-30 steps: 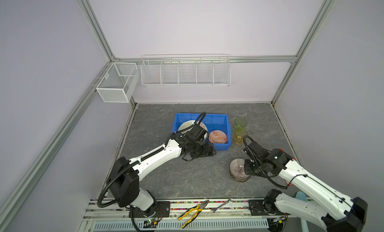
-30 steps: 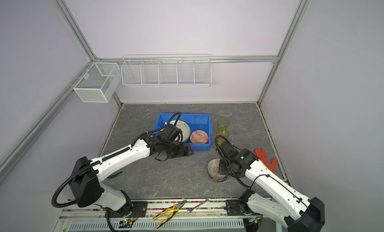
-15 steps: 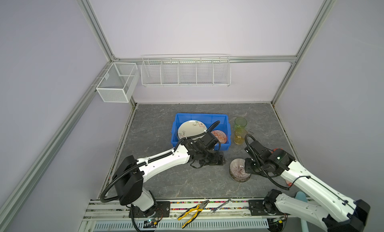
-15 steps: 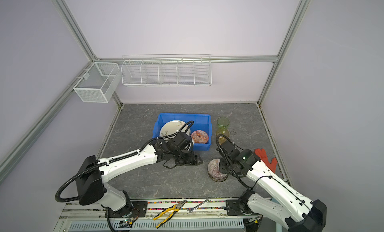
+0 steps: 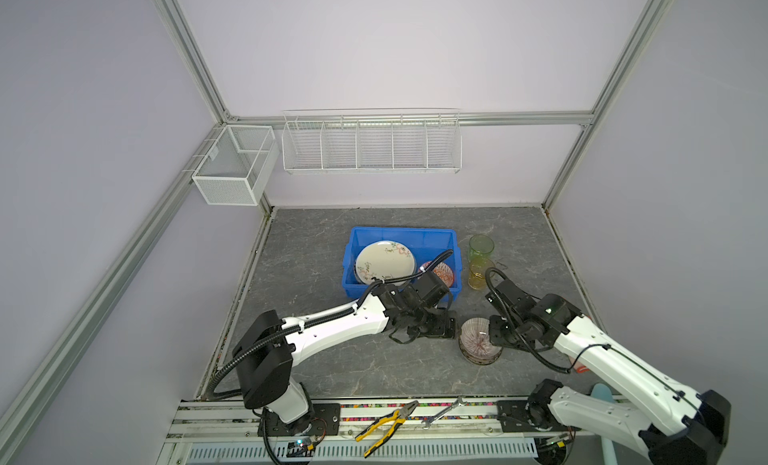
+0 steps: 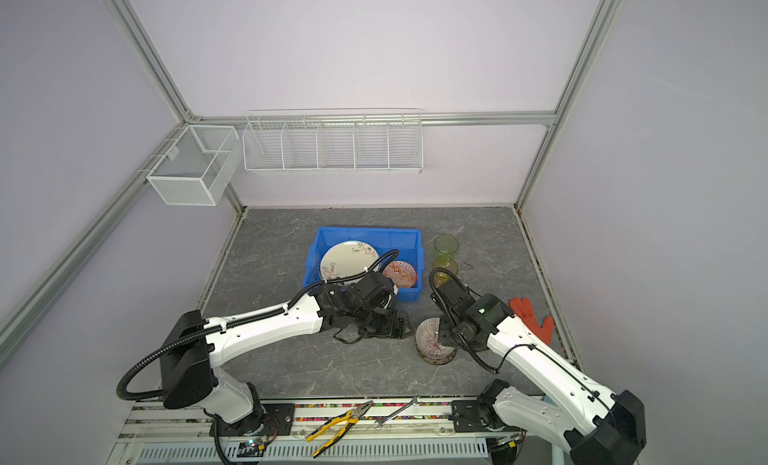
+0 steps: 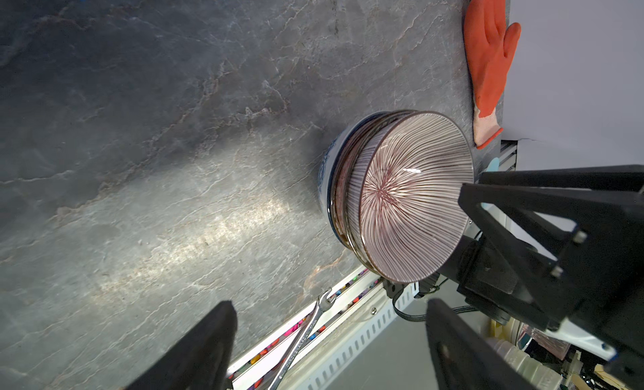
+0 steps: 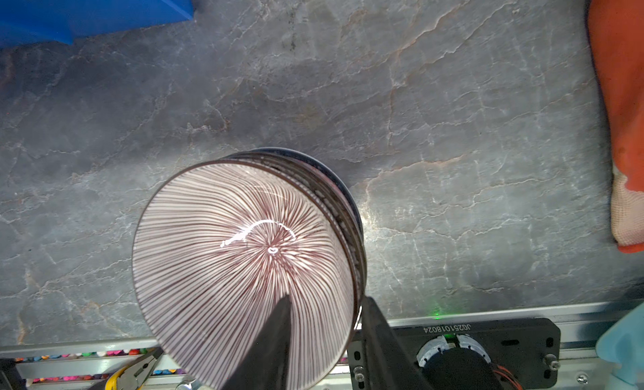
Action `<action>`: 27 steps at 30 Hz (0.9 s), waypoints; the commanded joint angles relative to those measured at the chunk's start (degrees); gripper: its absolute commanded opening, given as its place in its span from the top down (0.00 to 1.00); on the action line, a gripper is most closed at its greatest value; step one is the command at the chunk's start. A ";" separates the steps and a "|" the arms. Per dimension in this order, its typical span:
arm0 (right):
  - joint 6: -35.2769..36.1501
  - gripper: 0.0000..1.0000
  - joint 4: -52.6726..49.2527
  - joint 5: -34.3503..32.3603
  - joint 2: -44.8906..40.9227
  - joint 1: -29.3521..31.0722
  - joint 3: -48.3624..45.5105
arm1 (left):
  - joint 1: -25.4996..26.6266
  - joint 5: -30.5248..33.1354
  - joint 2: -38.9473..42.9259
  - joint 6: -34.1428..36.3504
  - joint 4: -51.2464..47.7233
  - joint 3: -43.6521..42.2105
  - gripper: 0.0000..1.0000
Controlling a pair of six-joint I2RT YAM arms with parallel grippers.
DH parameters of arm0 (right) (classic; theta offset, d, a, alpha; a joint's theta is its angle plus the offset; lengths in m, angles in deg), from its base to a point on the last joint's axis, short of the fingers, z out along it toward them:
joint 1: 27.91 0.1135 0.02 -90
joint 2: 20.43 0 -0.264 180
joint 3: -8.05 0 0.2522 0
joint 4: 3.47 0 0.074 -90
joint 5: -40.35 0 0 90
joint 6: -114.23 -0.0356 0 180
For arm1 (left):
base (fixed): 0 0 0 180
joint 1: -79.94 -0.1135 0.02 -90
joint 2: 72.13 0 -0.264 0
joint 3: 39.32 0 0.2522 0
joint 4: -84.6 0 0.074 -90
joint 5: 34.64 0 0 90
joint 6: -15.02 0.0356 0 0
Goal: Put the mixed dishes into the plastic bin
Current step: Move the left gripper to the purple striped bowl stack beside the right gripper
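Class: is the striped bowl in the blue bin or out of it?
Out: the striped bowl sits atop other bowls on the table, apart from the blue bin.

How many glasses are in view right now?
2. The green glass stands right of the blue bin; the amber glass just in front of it. The left arm hides part of the bin.

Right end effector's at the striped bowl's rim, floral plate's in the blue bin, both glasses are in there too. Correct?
Not the glasses. The green glass and amber glass stand on the table beside the blue bin, outside it, as both top views show. The rest holds: the right end effector straddles the rim of the striped bowl, and the floral plate lies in the bin.
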 commanded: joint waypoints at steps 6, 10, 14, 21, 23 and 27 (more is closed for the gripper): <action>0.65 0.65 0.39 0.11 0.92 -1.03 -0.18 | 0.33 1.05 -0.73 -0.66 0.55 1.84 0.15; 1.00 0.66 1.37 0.80 1.44 -1.40 -2.25 | 0.36 1.00 -0.89 -0.45 0.55 1.94 0.15; 1.10 0.67 2.13 1.40 2.10 -1.72 -2.83 | 0.34 0.94 -0.98 -0.53 0.55 2.03 0.15; 1.28 0.68 2.76 1.42 2.19 -2.08 -3.45 | 0.33 1.15 -0.98 -0.52 0.64 1.52 0.15; 1.40 0.69 2.93 1.58 2.10 -2.09 -3.61 | 0.37 1.05 -1.08 -0.54 0.69 1.58 0.15; 1.49 0.72 3.21 1.88 1.88 -2.18 -3.62 | 0.36 1.07 -1.22 -0.60 0.73 1.54 0.15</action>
